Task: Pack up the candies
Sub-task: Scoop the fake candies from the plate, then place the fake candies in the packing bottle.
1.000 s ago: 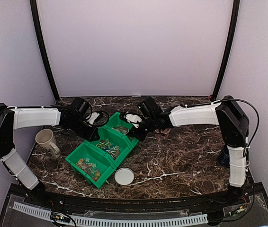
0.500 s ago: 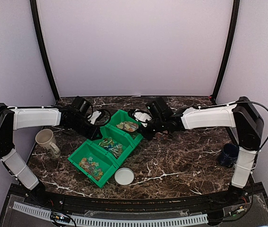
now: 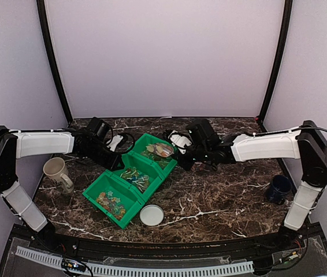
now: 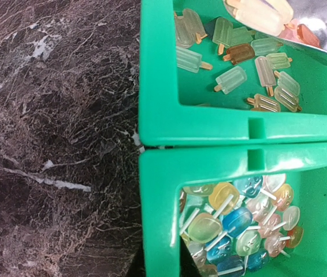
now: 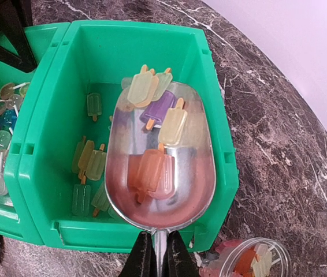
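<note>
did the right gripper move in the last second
Yes. The right gripper has shifted right, away from the white lid, taking the scoop with it.

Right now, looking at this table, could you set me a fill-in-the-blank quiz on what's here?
1. The right gripper holds the shiny metal scoop by its ___.
2. The scoop carries popsicle-shaped candies above the green plastic bin, which has ___ compartments.
3. The round lid lying on the marble table near the bin is ___.
Missing words: handle; three; white.
</note>
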`<state>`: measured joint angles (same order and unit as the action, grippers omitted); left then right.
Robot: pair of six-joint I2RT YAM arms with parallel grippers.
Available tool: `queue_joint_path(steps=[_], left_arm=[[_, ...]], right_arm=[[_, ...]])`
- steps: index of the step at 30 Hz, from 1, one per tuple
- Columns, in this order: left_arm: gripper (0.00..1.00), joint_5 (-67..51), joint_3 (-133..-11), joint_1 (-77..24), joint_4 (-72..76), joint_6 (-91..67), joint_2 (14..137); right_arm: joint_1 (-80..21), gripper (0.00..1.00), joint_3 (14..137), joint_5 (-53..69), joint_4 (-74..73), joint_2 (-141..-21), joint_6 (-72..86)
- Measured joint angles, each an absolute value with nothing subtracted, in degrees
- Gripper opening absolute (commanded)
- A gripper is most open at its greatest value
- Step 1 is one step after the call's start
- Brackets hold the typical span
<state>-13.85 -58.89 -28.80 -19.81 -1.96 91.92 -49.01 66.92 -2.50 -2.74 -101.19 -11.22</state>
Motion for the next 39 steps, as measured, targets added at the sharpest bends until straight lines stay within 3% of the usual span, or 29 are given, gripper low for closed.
queue_joint_path(steps=[26, 39], left_arm=[[0.00, -13.8, -58.9, -28.8, -19.8, -2.0, 91.9], [0.00, -13.8, -59.1, -28.8, -19.8, -2.0, 91.9]], right_arm=[[-47.6, 0.00, 46.6, -9.6, 12.9, -82.3, -8.8], [-46.6, 0.00, 46.9, -17.2, 1.4, -76.4, -7.0]])
